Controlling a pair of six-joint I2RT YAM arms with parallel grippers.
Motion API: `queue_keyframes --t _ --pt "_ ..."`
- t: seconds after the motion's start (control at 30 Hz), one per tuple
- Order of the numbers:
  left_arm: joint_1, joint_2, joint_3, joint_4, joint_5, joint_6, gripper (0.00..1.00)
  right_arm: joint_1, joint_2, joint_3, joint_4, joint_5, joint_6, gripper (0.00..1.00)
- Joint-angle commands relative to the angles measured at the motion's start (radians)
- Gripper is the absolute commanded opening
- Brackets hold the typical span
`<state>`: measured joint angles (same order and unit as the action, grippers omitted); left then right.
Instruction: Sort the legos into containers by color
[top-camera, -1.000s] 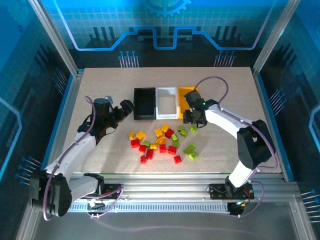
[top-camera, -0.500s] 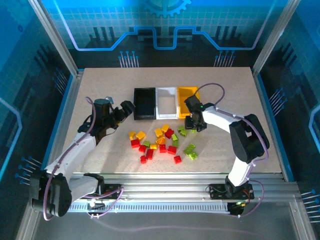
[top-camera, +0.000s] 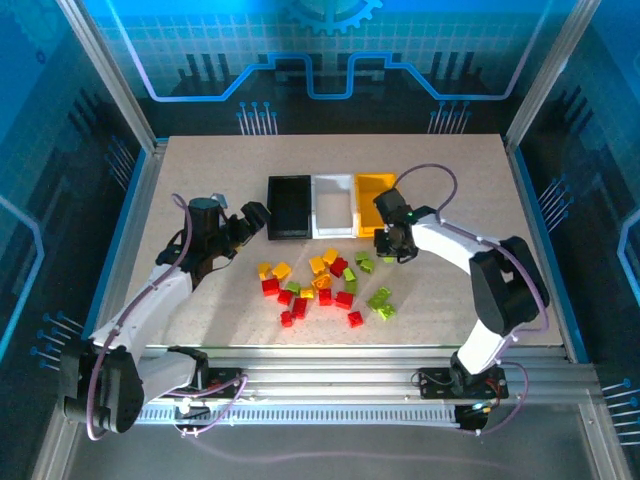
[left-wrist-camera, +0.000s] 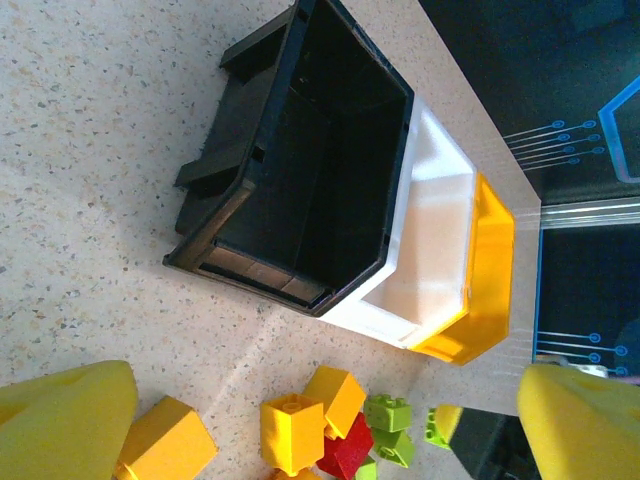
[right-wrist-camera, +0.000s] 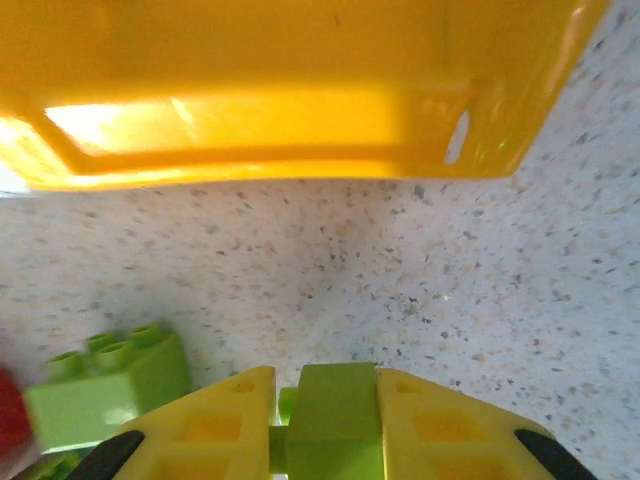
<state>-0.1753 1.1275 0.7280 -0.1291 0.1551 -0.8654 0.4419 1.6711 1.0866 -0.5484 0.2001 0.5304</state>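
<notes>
the right gripper is closed on a lime green brick, pinched between its two yellow fingers just in front of the near wall of the yellow-orange bin. whether the brick is clear of the desk cannot be told. the left gripper stands wide and holds nothing, hovering just left of the black bin. the white bin sits between the black and yellow-orange bins, all three touching in a row. the remaining legos lie scattered on the desk in front of the bins. risk 1: the yellow-orange wall is close ahead, so a forward move without enough lift would probably strike it or push the row. risk 2: a second green brick lies just beside the left finger and could be dragged or knocked during the lift. risk 3: the held brick is small and smooth, and only its middle is gripped, so a fast swing may twist it out. risk 4: no bin is green, so color alone does not tell which bin the held brick belongs in. open room: bare desk lies to the right of the right gripper and beyond the bins. the black bin's left side is crowded by the left gripper, so a crossing there needs care.
</notes>
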Motion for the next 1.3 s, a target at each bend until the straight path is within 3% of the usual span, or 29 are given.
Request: queue_keyframes --t 0.0,0.17,0.5,0.57,0.67,0.93,1.27 --pt "-0.010 -0.002 -0.006 -0.007 0.018 -0.001 0.99 -0.008 -0.089 0.063 -0.028 0.001 -0.004 0.18" --pt "-0.010 -0.021 -0.021 -0.035 0.002 -0.001 0.99 -0.008 -0.002 0.225 -0.044 0.073 0.016 0.19" --pt "-0.008 -0.072 -0.049 -0.116 -0.036 0.001 0.99 -0.030 0.351 0.599 -0.137 0.168 0.048 0.23" --pt "-0.009 -0.071 -0.048 -0.136 -0.046 0.004 0.98 -0.032 0.374 0.630 -0.143 0.161 0.047 0.27" --pt "-0.009 -0.067 -0.052 -0.153 -0.061 0.011 0.96 -0.030 0.382 0.661 -0.150 0.149 0.044 0.45" --pt "-0.018 0.034 0.000 -0.200 -0.064 0.069 0.83 -0.009 0.232 0.576 -0.099 0.113 0.033 0.62" --pt "-0.156 0.101 0.017 -0.287 -0.189 0.135 0.71 0.083 -0.083 0.160 0.086 0.025 0.027 0.64"
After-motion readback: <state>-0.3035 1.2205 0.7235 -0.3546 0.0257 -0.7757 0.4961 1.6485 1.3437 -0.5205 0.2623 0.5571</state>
